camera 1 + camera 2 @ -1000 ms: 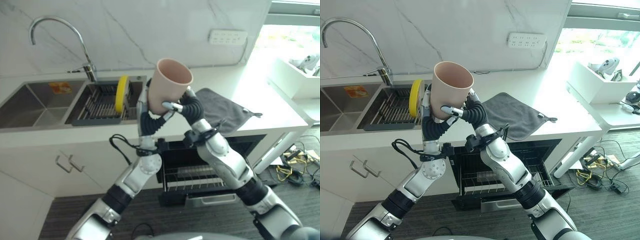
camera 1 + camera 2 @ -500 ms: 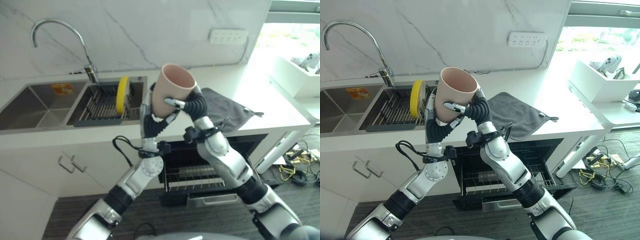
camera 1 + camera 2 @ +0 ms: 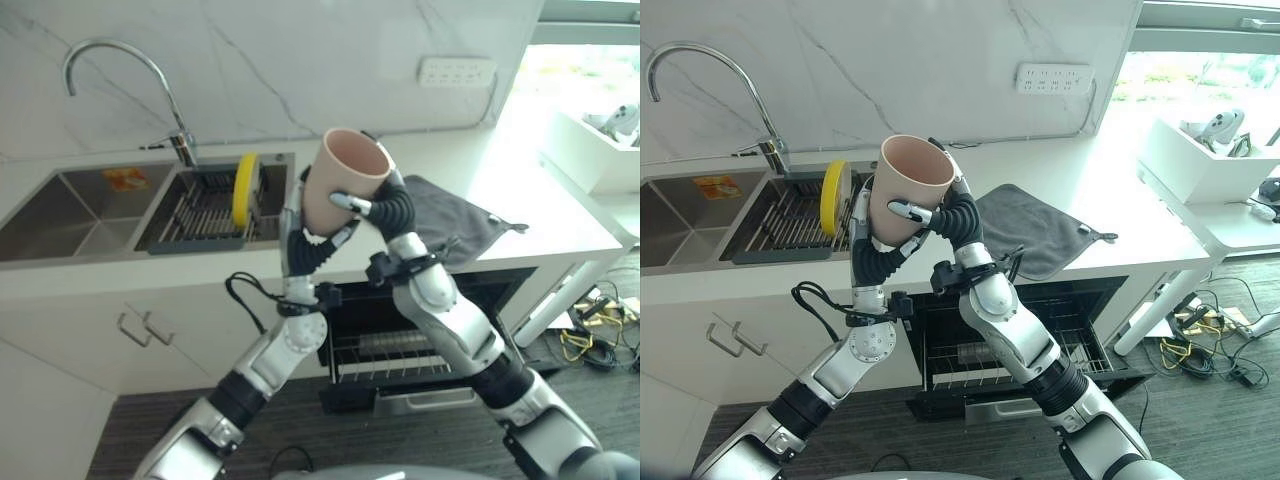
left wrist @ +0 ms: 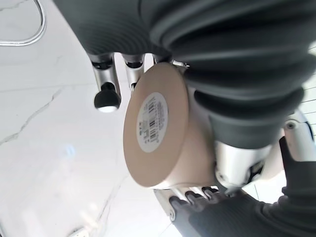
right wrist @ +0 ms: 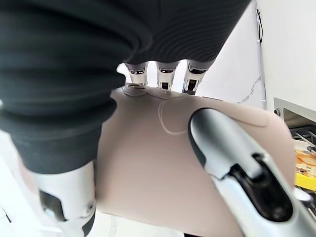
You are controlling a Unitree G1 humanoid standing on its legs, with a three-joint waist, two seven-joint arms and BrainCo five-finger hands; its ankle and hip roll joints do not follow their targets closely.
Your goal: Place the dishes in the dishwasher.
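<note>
From the left eye view, both hands are up high in front of the counter, and a pink cup (image 3: 343,183) sits between them, mouth up and leaning a little. The left hand (image 3: 291,228) is at the cup's low side. The right hand (image 3: 385,208) is at its other side, with its thumb lying across the front. It looks like the cup is going from one hand to the other, so the left hand still holds it while the right is open around it, and it cannot fall.

From the right eye view, the open dishwasher (image 3: 970,345) is below the hands, with its wire rack pulled out. A yellow plate (image 3: 831,184) stands in the sink rack (image 3: 780,228), away from the left hand on its outer side. A grey cloth (image 3: 1035,228) lies on the counter past the right hand.

In the left wrist view, the cup's flat bottom faces out, with a white sticker on it. The left hand's fingers (image 4: 107,97) reach along the cup, and its thumb presses the side.

In the right wrist view, the right hand's fingers curl over the cup's far edge and its thumb (image 5: 237,173) lies on the near side, but it is not yet squeezing the cup.
</note>
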